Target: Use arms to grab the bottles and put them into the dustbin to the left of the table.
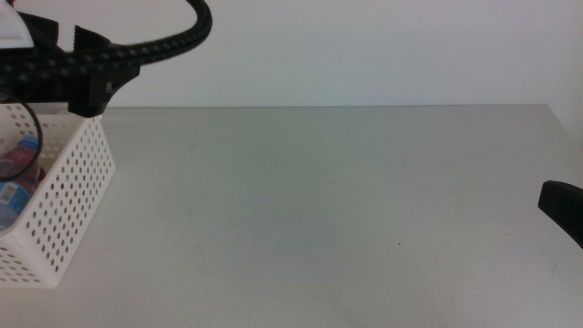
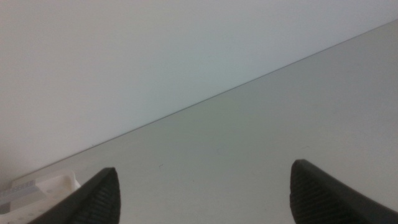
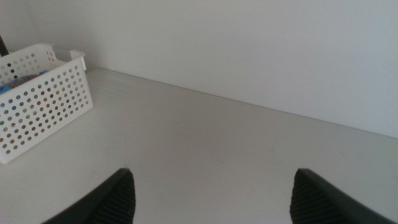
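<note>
The white perforated dustbin (image 1: 68, 205) stands at the table's left end. Inside it lie bottles (image 1: 18, 164), only partly seen over the rim: a blue cap, with red and blue colours below it. My left arm (image 1: 64, 71), black with a thick cable, hangs above the dustbin's far side. In the left wrist view my left gripper (image 2: 205, 168) is open with nothing between its jaws, and a corner of the dustbin (image 2: 37, 190) shows beside one jaw. My right gripper (image 3: 213, 171) is open and empty too, facing across the table toward the dustbin (image 3: 43, 99). It shows only as a dark tip (image 1: 563, 208) at the right edge.
The light-grey table (image 1: 319, 200) stretches from the dustbin to the right edge with no object on it. A plain white wall (image 1: 364, 46) rises behind the table's far edge.
</note>
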You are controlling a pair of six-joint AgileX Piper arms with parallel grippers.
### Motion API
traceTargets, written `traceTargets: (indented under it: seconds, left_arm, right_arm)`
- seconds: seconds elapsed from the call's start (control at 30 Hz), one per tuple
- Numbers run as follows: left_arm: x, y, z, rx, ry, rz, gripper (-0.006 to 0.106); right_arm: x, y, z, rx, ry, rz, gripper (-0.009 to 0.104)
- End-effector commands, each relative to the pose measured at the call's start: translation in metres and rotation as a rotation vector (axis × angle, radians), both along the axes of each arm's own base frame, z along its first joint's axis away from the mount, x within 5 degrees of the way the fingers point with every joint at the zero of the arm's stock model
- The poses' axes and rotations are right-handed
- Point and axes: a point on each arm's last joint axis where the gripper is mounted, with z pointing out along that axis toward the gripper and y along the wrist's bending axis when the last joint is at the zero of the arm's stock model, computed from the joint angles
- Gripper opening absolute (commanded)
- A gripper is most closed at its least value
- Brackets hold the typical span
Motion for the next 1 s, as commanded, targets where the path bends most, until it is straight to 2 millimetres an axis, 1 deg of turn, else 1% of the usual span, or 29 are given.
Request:
traceTargets:
  seconds: [0.0, 0.13, 0.2, 0.27, 0.33, 0.4, 0.43, 0.5, 0.6, 0.77, 0.83, 0.87, 0.97]
  left_arm:
    - [-0.008, 0.002, 0.021, -0.054, -0.119, -0.006, 0.094]
    - [-0.02, 0.006, 0.03, -0.081, -0.165, -0.009, 0.094]
    - [-0.027, 0.01, 0.032, -0.094, -0.2, -0.006, 0.094]
    - [-0.031, 0.015, 0.028, -0.125, -0.257, 0.011, 0.094]
    - [-0.037, 0.022, 0.019, -0.203, -0.335, 0.045, 0.094]
    - [-0.042, 0.031, 0.002, -0.318, -0.393, 0.1, 0.094]
    - [-0.046, 0.036, -0.006, -0.361, -0.414, 0.126, 0.094]
    - [-0.061, 0.046, -0.025, -0.427, -0.468, 0.182, 0.094]
    - [-0.082, 0.055, -0.059, -0.407, -0.483, 0.221, 0.094]
    - [-0.111, 0.061, -0.11, -0.36, -0.493, 0.236, 0.094]
    - [-0.119, 0.063, -0.131, -0.359, -0.492, 0.252, 0.094]
    - [-0.123, 0.064, -0.141, -0.357, -0.501, 0.265, 0.094]
    - [-0.132, 0.068, -0.164, -0.346, -0.535, 0.325, 0.094]
  right_arm:
    - [0.0, 0.0, 0.016, 0.033, -0.1, -0.004, 0.064]
    - [0.002, -0.004, 0.02, 0.031, -0.14, -0.04, 0.064]
    - [0.005, -0.011, 0.022, 0.022, -0.177, -0.108, 0.064]
    - [0.007, -0.021, 0.025, 0.06, -0.192, -0.207, 0.064]
    - [0.007, -0.031, 0.026, 0.136, -0.178, -0.309, 0.064]
    - [0.005, -0.039, 0.026, 0.208, -0.178, -0.39, 0.064]
    - [0.003, -0.043, 0.023, 0.242, -0.188, -0.429, 0.064]
    - [0.0, -0.048, 0.013, 0.261, -0.207, -0.486, 0.064]
    - [-0.008, -0.051, -0.016, 0.224, -0.204, -0.519, 0.064]
    - [-0.02, -0.051, -0.085, 0.166, -0.126, -0.528, 0.064]
    - [-0.026, -0.051, -0.11, 0.151, -0.113, -0.53, 0.064]
    - [-0.029, -0.051, -0.121, 0.139, -0.113, -0.53, 0.064]
    - [-0.034, -0.051, -0.143, 0.097, -0.134, -0.529, 0.064]
